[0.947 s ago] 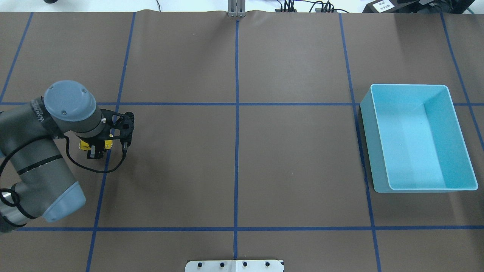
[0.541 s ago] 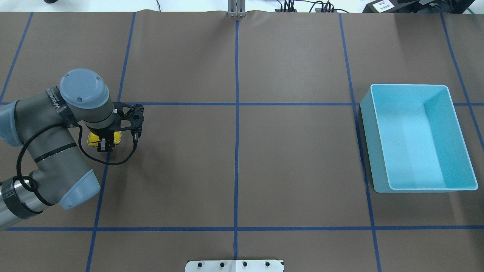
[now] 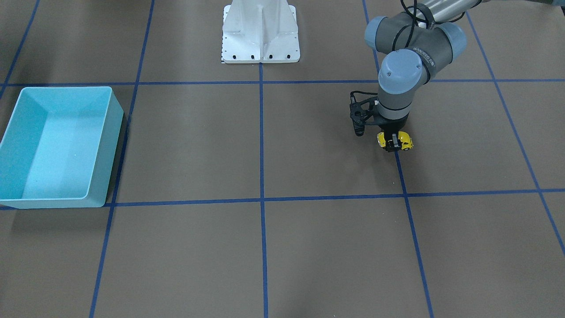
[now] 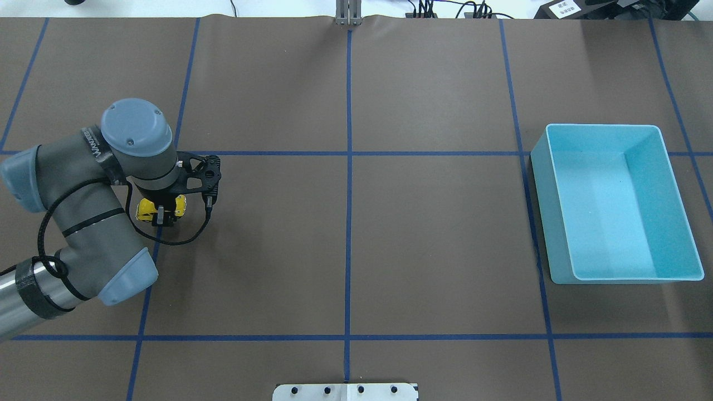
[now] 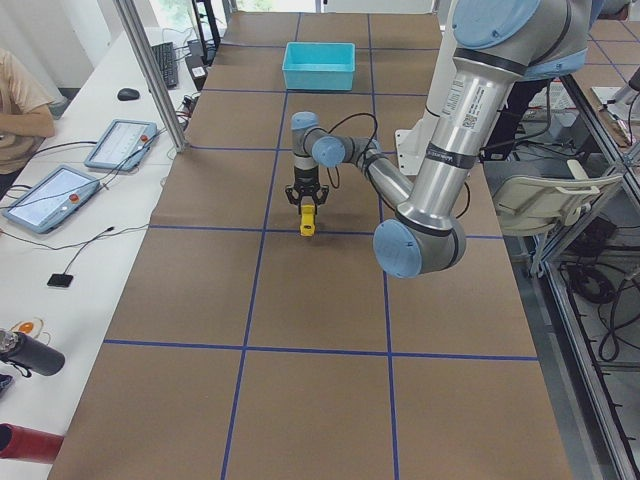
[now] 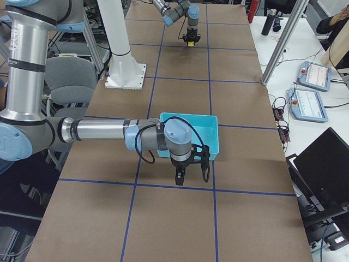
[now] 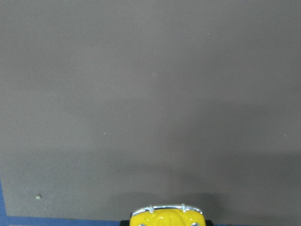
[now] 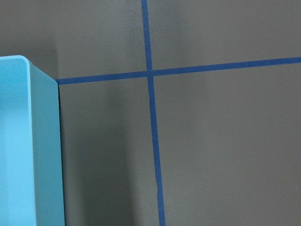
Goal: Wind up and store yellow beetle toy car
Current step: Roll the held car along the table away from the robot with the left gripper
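The yellow beetle toy car is tiny and glossy and sits low over the brown mat at the table's left. My left gripper points straight down and is shut across its middle, so yellow shows on both sides of the black fingers. The car lies crosswise to the fingers, and its chrome-trimmed end peeks in at the bottom of the left wrist view. My right gripper hangs beside the turquoise bin; it shows only in the exterior right view, so I cannot tell its state.
The turquoise bin stands at the table's right side with nothing in it. Blue tape lines cross the brown mat. The white robot base plate sits at the near middle edge. A person sits at a side bench with tablets.
The left arm has carried the yellow car a short way to the right and slightly away from the robot, gripper still shut on it. The bin has not moved.
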Controlling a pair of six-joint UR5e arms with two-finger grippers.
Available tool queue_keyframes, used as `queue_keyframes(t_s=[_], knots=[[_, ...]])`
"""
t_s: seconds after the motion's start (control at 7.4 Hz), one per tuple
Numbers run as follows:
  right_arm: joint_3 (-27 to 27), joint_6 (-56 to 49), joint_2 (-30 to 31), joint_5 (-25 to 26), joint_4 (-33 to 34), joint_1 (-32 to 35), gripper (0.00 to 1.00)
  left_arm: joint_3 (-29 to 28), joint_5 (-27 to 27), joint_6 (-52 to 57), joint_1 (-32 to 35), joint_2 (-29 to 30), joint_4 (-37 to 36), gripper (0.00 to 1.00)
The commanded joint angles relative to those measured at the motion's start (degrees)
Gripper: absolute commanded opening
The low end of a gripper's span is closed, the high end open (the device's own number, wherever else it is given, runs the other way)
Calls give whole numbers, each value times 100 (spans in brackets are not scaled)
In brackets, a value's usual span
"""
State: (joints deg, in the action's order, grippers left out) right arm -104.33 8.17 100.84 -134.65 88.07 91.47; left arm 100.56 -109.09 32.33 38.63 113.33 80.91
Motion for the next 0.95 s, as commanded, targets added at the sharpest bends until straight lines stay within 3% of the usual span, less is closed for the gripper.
queue_keyframes(t_s=[0.0, 0.81], knots=[[0, 0, -3, 0, 0, -6, 100, -186, -165, 46, -13, 110, -5, 0], [0, 9, 5, 0, 0, 3, 100, -371, -288, 413, -22, 225, 13, 0]])
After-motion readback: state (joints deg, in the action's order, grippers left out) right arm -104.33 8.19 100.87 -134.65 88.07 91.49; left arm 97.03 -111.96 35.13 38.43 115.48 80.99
